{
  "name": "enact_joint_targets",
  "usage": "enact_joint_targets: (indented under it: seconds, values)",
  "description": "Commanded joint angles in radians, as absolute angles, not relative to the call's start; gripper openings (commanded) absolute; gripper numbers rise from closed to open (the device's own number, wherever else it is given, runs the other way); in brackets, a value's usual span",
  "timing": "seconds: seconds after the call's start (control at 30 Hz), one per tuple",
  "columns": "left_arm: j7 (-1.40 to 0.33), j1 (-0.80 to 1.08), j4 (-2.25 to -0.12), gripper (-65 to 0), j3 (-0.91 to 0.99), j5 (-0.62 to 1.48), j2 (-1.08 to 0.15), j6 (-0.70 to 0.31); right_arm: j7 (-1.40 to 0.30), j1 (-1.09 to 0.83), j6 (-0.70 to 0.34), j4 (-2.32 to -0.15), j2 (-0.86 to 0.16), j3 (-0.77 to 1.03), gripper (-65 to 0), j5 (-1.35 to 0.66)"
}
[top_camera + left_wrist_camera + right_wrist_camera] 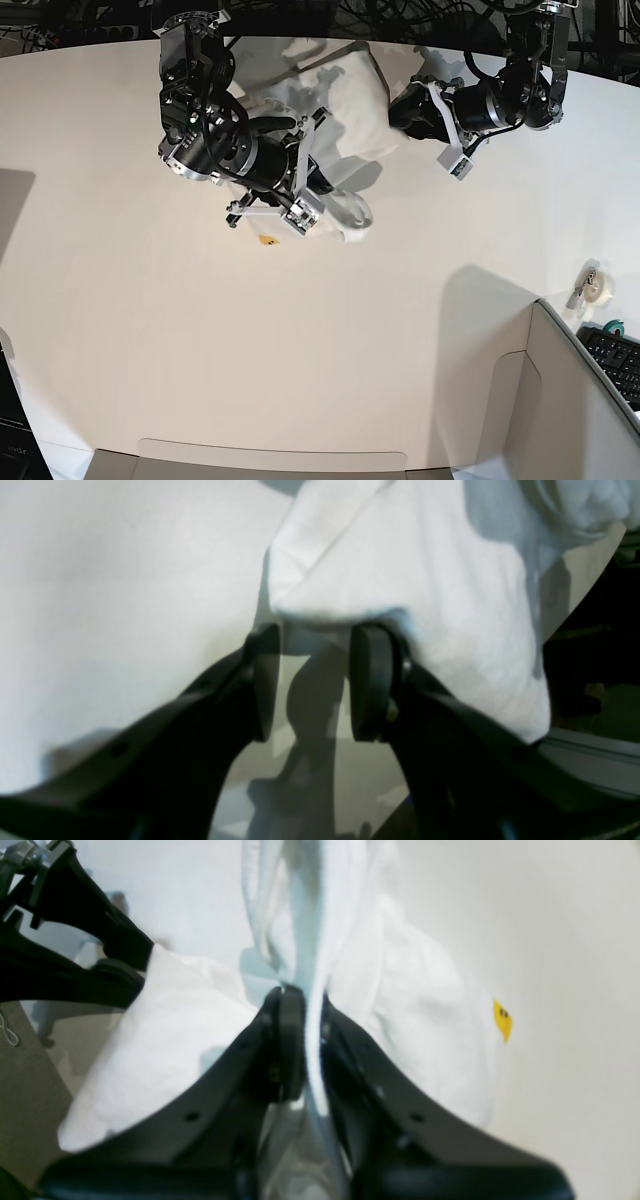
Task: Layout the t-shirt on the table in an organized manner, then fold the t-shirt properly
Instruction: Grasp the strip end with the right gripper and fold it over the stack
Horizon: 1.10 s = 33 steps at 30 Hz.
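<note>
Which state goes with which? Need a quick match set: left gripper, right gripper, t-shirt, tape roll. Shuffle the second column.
Column 1:
1. left gripper
2. right gripper
3. t-shirt
4. tape roll

Column 2:
A. bunched up on the table, not laid flat
B. shut on a fold of white cloth
C. lying alone near the table's edge, by the keyboard
D. jaws apart at the cloth's edge, nothing between them

Pairs: 1-D, 2-B, 3-A, 4-C
</note>
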State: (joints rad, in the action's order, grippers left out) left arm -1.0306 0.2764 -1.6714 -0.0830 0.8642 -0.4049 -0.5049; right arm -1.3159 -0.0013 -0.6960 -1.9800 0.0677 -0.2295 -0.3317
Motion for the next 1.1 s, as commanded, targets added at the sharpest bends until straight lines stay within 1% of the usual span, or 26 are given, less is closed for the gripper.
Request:
enact_joint_targets:
  seconds: [0.0, 0.27, 0.43, 0.57, 0.77, 1.0, 1.07]
  values:
    - [-1.089, 0.285, -1.662, -42.3, -0.085, 0.789, -0.412, -0.484, -1.294, 0.019, -0.698, -1.994, 0.076, -0.231, -65.0, -0.349]
    - [-1.098, 0.252, -1.659, -42.3, -0.085, 0.789, -0.412, -0.484, -1.297, 0.022, -0.698, -1.965, 0.073, -0.240, -65.0, -0.349]
    - [-1.098, 0.249, -1.656, -42.3, -0.085, 0.789, -0.412, -0.484, -1.299, 0.062, -0.698, -1.965, 0.074, -0.236, -65.0, -0.357]
    - [-1.092, 0.249, -1.610, -42.3, -0.085, 0.789, -0.412, -0.484, -1.302, 0.067, -0.698, -1.962, 0.077, -0.246, -65.0, -0.357]
    - [-1.081, 0.220, -1.555, -42.3, -0.085, 0.789, -0.412, -0.484, -1.307, 0.061, -0.698, -1.959, 0.067, -0.332, -65.0, -0.351]
    - [-1.081, 0.214, -1.555, -42.3, -0.085, 0.789, -0.412, -0.484, -1.334, 0.070, -0.698, -1.819, 0.058, -0.348, -65.0, -0.351]
    - [-1.081, 0.213, -1.555, -42.3, -0.085, 0.789, -0.412, -0.484, -1.334, 0.076, -0.698, -1.794, 0.036, -0.348, -65.0, -0.349]
